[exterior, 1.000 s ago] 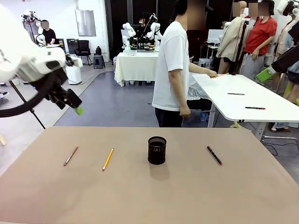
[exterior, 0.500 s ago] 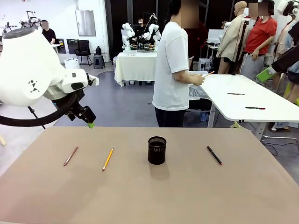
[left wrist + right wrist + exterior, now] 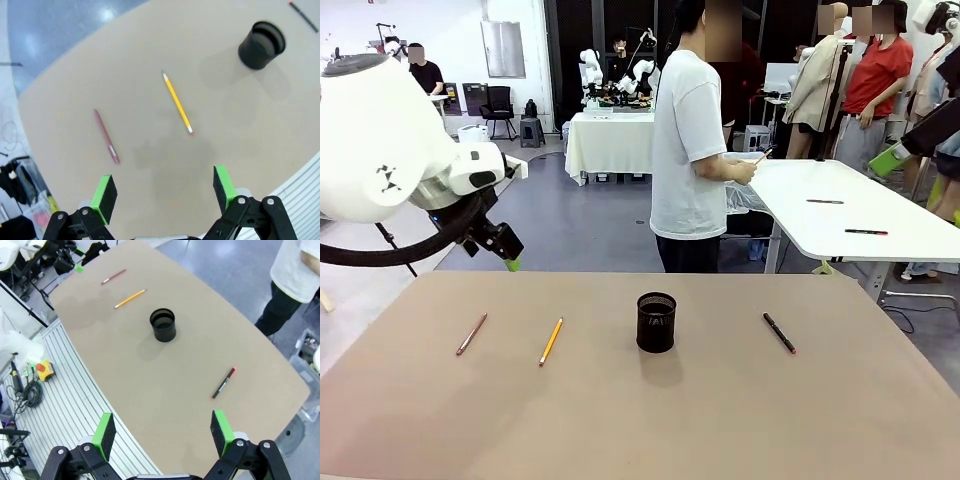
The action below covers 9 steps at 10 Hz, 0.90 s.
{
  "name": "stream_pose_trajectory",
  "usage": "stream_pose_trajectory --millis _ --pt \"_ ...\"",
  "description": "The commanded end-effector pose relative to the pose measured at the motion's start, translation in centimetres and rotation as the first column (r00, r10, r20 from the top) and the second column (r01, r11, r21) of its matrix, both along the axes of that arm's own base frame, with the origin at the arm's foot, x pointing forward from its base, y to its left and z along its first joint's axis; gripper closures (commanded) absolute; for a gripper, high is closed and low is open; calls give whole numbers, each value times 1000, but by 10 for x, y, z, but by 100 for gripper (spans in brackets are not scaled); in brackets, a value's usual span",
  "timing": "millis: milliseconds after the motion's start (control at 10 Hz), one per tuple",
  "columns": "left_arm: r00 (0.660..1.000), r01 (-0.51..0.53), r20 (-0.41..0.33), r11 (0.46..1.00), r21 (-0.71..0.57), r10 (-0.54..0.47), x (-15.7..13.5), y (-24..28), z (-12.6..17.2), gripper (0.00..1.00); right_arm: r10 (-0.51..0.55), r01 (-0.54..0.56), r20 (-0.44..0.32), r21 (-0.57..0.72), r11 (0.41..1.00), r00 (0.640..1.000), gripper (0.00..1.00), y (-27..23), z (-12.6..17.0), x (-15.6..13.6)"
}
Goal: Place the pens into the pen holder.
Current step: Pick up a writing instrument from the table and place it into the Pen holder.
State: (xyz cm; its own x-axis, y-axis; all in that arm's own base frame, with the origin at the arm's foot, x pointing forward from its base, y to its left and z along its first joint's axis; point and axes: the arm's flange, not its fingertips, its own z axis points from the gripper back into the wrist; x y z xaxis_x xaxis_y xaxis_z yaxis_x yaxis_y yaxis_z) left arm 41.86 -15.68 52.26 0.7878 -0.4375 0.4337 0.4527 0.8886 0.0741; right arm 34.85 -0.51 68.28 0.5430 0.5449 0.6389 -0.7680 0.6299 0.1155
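Three pens lie on the tan table point(image 3: 720, 420): a pinkish-brown pen point(image 3: 472, 333) at the left, a yellow pencil point(image 3: 551, 341) beside it, and a black pen point(image 3: 779, 333) to the right. Between them stands the black mesh pen holder point(image 3: 656, 321), upright. My left gripper point(image 3: 508, 258) hangs above the table's far left edge, open and holding nothing. From its wrist view, the left gripper point(image 3: 164, 192) looks down on the pinkish-brown pen point(image 3: 106, 136), pencil point(image 3: 177, 103) and holder point(image 3: 261, 45). High over the table's right side, my right gripper point(image 3: 162, 434) is open, above the black pen point(image 3: 223, 383) and holder point(image 3: 163, 325).
A person in a white shirt point(image 3: 688, 150) stands past the far edge, turned towards a white table point(image 3: 860, 215) with more pens on it. Other people stand behind that table. A ribbed rail point(image 3: 75, 390) runs along my side of the tan table.
My left arm has swung down and to the right, bringing its gripper closer to the table's far left edge. The person has drawn one hand in and raised the other in front of them. The pens and holder have not moved.
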Motion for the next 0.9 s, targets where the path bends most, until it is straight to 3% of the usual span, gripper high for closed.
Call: stream_pose_trajectory --millis 0,100,300,500,700,800 --pt "984 -117 -131 992 41 122 28 -28 -38 0 1 -1 -2 14 1000 1000 0 2 2 0" --pt "967 -151 -200 988 37 156 43 -39 -64 0 1 -1 -2 14 1000 1000 0 2 2 0" --pt "937 -210 -267 974 88 226 63 -58 -112 0 1 -1 -2 14 1000 1000 0 2 2 0" --pt "914 -264 -278 954 141 294 81 -70 -153 0 1 -1 -2 14 1000 1000 0 2 2 0" --pt "931 -189 -285 968 164 230 108 -74 -172 0 1 -1 -2 14 1000 1000 0 2 2 0" --pt "915 -203 -320 966 162 246 116 -76 -175 0 1 -1 -2 14 1000 1000 0 2 2 0"
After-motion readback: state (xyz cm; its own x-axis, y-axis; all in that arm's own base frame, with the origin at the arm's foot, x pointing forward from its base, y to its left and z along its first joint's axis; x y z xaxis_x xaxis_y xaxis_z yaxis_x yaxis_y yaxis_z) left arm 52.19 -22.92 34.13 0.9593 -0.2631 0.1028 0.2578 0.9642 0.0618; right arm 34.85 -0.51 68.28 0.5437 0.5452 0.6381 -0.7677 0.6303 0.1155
